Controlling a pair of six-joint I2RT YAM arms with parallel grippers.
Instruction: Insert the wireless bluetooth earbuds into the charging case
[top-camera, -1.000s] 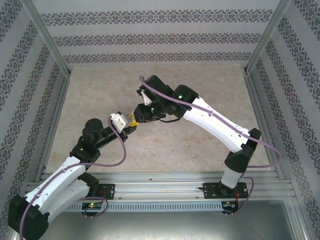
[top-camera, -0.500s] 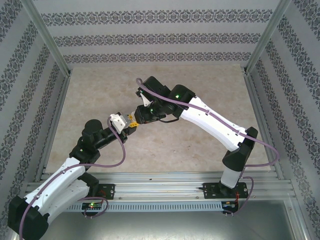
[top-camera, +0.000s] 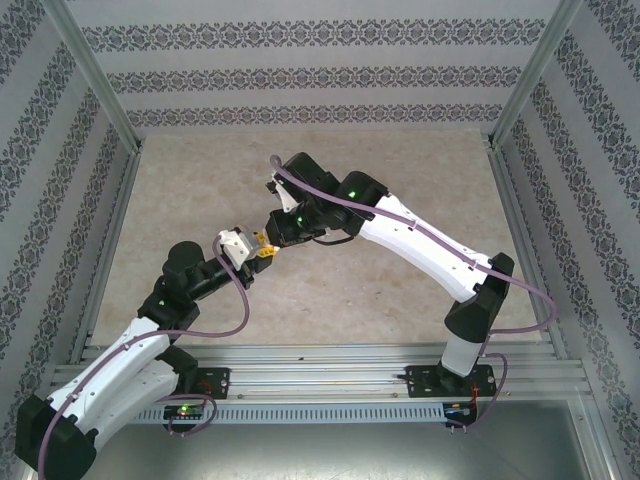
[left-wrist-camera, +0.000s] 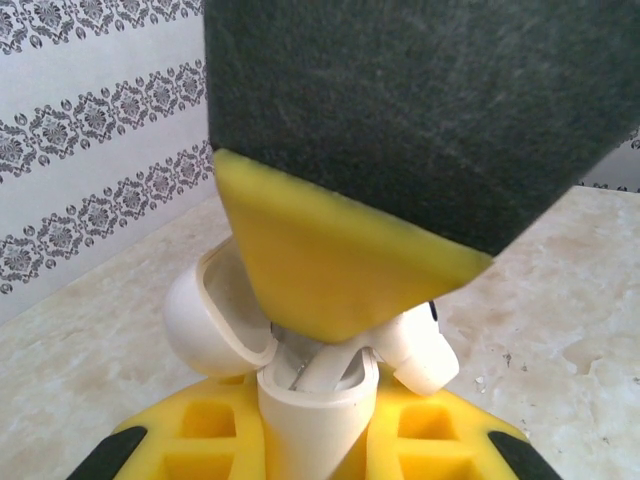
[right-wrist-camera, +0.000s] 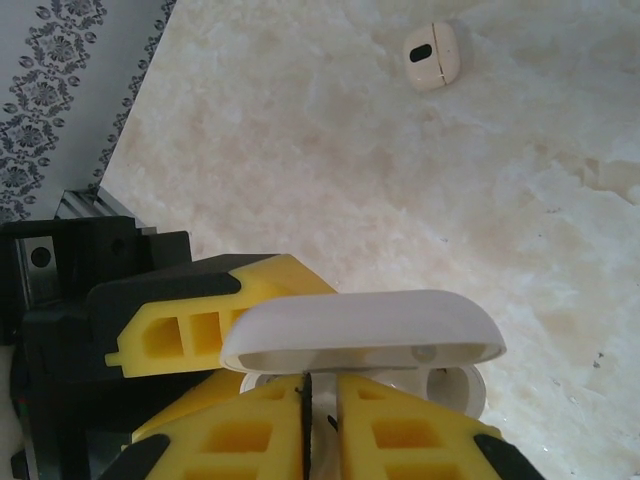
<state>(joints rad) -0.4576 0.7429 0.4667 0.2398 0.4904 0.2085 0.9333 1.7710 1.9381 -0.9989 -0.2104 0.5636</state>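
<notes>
A small glossy white charging case (left-wrist-camera: 315, 425) is clamped at its lower body between the two yellow fingers of the left gripper (top-camera: 262, 250). It appears to be held clear of the table (right-wrist-camera: 300, 150), roughly midway between the two arms. Holding it this way likely steadies the case and leaves its mouth free for the other arm.

The case stands upright in the grip, with its mouth turned toward the right gripper (right-wrist-camera: 320, 400). Its hinged lid (left-wrist-camera: 215, 320) is swung open to the left in the left wrist view. Seen from the right wrist, the lid's long axis runs side to side, crossing the slit between that gripper's fingers.

One white earbud (left-wrist-camera: 415, 355) juts from the right side of the mouth, tilted outward and not seated. More white shapes sit inside the mouth, too hidden to make out.

The right gripper presses in at the mouth from above, and one yellow finger (left-wrist-camera: 330, 270) covers most of the opening. Its fingers are drawn together with only a thin slit between them. Whether they pinch an earbud is hidden.

A tan rounded piece (right-wrist-camera: 432, 55) with a dark hole lies on the table, well apart.
</notes>
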